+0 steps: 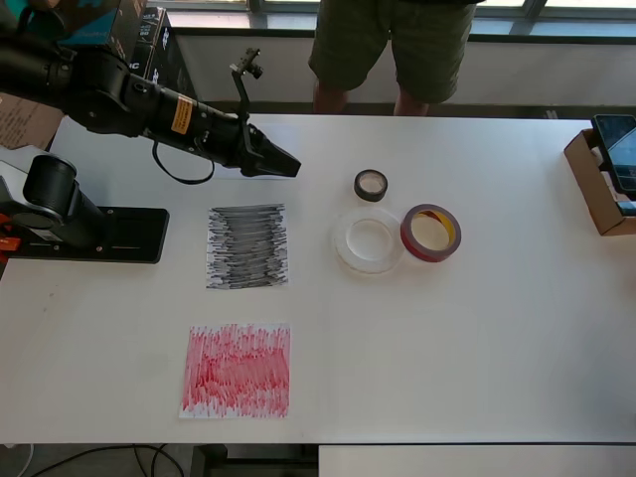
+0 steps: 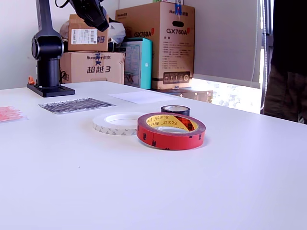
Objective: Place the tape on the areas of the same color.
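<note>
Three tape rolls lie together right of centre in the overhead view: a small black roll [image 1: 371, 185] [image 2: 175, 110], a wide translucent-white ring [image 1: 369, 241] [image 2: 118, 123] and a dark-red ring with a yellowish core [image 1: 430, 233] [image 2: 171, 130]. The red ring touches the white one. The black-scribbled sheet [image 1: 247, 246] [image 2: 76, 105] and the red-scribbled sheet [image 1: 238, 370] [image 2: 7, 113] lie to their left. A plain white sheet [image 2: 144, 97] shows in the exterior view. My gripper [image 1: 286, 165] hovers above the table beyond the black sheet. Its fingers are slightly apart and hold nothing.
The arm's black base [image 1: 91, 234] sits at the overhead view's left. A person [image 1: 393, 45] stands at the table's far side. An open cardboard box [image 1: 599, 189] rests at the right edge. Stacked cartons [image 2: 156, 43] stand behind the table.
</note>
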